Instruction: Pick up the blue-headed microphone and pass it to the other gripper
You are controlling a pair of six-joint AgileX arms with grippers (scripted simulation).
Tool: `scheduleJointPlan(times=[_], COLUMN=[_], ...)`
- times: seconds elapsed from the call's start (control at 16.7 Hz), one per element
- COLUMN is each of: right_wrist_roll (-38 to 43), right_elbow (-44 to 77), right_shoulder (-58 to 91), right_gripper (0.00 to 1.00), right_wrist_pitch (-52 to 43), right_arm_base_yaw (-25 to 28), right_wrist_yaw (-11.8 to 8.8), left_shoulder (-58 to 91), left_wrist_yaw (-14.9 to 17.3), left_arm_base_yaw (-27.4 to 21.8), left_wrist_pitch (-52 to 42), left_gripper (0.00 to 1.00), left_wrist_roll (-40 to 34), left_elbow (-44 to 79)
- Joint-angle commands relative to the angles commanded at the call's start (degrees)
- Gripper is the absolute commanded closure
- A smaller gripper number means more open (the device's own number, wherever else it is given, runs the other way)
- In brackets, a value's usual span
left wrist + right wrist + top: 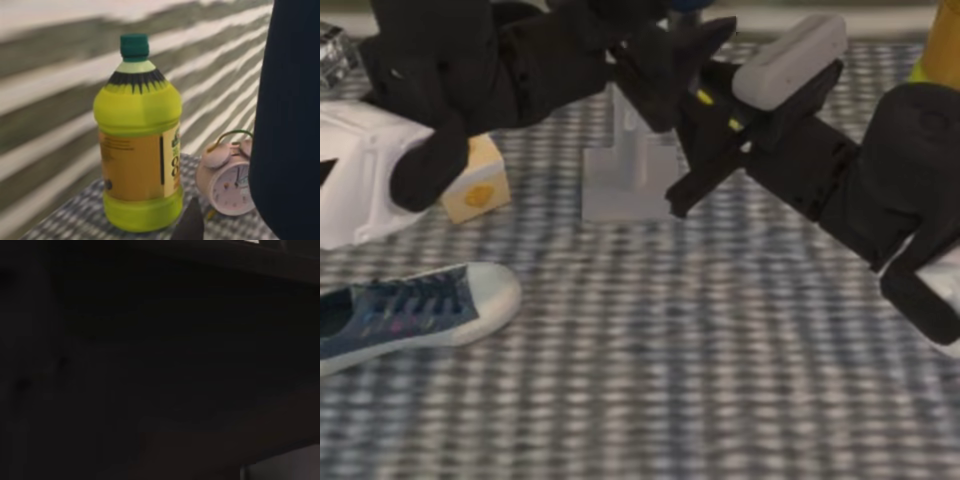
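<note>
The blue-headed microphone point(687, 8) shows only as a dark-blue bit at the far edge of the top view, above both grippers. In the left wrist view its dark-blue head point(290, 120) fills the side of the picture, close to the camera. My left gripper point(660, 90) reaches in from the left and is shut on the microphone, with one dark fingertip point(191, 226) showing; the handle is hidden. The other gripper, my right one point(698, 118), meets it from the right with its fingers spread wide open around the same spot. The right wrist view is dark.
A pale-grey post on a square base point(630, 170) stands under the grippers. A blue sneaker point(410, 310) lies front left, beside a cream block point(480, 185). A yellow bottle point(137, 140) and a pink alarm clock point(227, 185) stand far right.
</note>
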Motion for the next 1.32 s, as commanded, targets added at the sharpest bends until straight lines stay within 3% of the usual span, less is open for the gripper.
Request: scheduleJointPlan(times=[0.24,0.78,1.32], right_wrist_roll=[0.0,0.0,0.0], right_elbow=[0.0,0.0,0.0], right_shoulder=[0.0,0.0,0.0], right_gripper=[1.0,1.0,0.32], right_wrist_pitch=[0.0,0.0,0.0], right_arm_base_yaw=[0.0,0.0,0.0], right_wrist_yaw=[0.0,0.0,0.0], left_shoulder=[0.0,0.0,0.0], left_wrist_yaw=[0.0,0.0,0.0], left_arm_base_yaw=[0.0,0.0,0.0], left_wrist_pitch=[0.0,0.0,0.0], left_gripper=[0.98,1.0,1.0], left_wrist_roll=[0.0,0.0,0.0], left_elbow=[0.0,0.0,0.0])
